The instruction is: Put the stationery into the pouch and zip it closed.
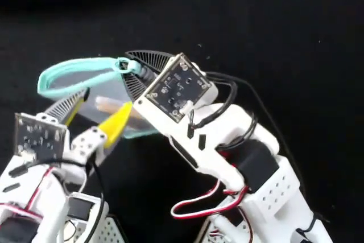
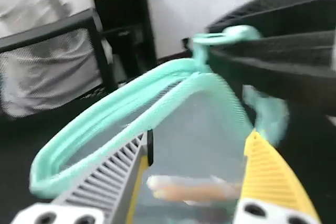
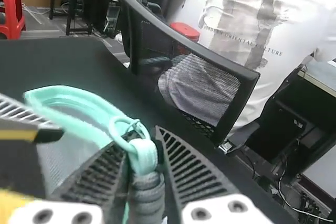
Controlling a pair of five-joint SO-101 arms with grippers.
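- Now, the pouch (image 1: 105, 90) is held up above the black table (image 1: 284, 38) between my two arms. Its mint zip (image 1: 68, 65) gapes in a wide loop, so the closing is not yet done.
- One piece of stationery, a pale pen-like stick (image 2: 191, 188), lies inside against the clear wall. What kind it is exactly I cannot say.
- The right gripper (image 3: 140, 139) is clenched on the zipper pull (image 1: 122, 65), at the end of the zip toward the right arm.
- The left gripper (image 1: 108, 99) has its grey and yellow jaws spread, with the body of the pouch between them. The left wrist view is blurred, so probably they only bracket the pouch, and I cannot tell if they press it.
- First risk: if I draw the pull along the zip while the left side gives no real hold, the whole pouch may come along with it and the zip would not close.
- Second risk: the pull is small and sits near the tips of the jaws, so a tug at a wrong angle could make it slip out.
- Third risk: the two sides of the zip stand far apart, so the slider may jam, or the soft wall may be caught in it.
- Also, the stick could roll out through the open mouth if the pouch is tipped.
- Writing: on the pouch and on the stick I find no label or brand that I can read.
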